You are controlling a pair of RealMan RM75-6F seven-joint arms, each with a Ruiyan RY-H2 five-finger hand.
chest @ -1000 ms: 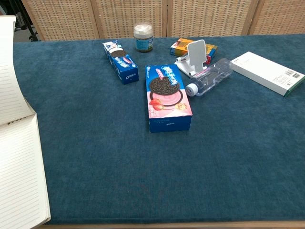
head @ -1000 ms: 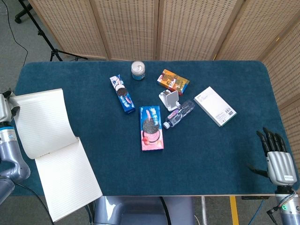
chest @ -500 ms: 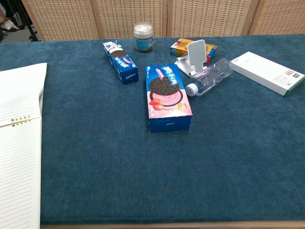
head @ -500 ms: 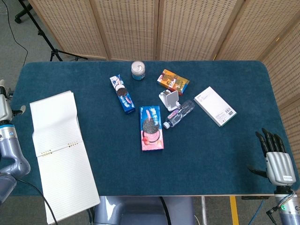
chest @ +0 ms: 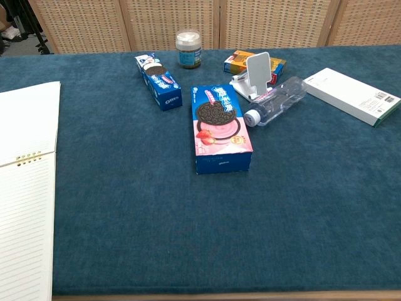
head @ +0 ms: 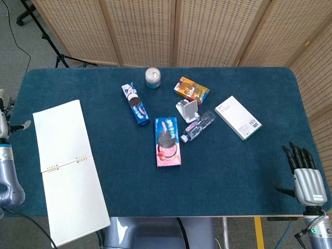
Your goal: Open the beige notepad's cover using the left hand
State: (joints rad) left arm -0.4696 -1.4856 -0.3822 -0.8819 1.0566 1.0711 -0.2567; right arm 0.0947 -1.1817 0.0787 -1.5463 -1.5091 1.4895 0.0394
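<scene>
The beige notepad (head: pixel 72 192) lies open at the table's left end, its lower part hanging over the front edge. Its cover (head: pixel 59 132) is folded back flat beyond the ring binding, and a lined page faces up below. The chest view shows the same notepad (chest: pixel 25 219) at its left border. My left hand (head: pixel 5 124) is only partly in view at the left edge of the head view, just off the table; it holds nothing and is clear of the pad. My right hand (head: pixel 303 176) hovers over the right front corner, fingers spread and empty.
Mid-table stand a blue cookie box (head: pixel 136 104), a pink cookie box (head: pixel 168 141), a small jar (head: pixel 153 78), an orange box (head: pixel 191 90), a white phone stand (head: pixel 188 110), a water bottle (head: pixel 199 125) and a white carton (head: pixel 237 117). Wicker screens line the back.
The cover, held up and curled a second ago, has dropped flat on the table. My left hand has let it go. The right hand stays put.
</scene>
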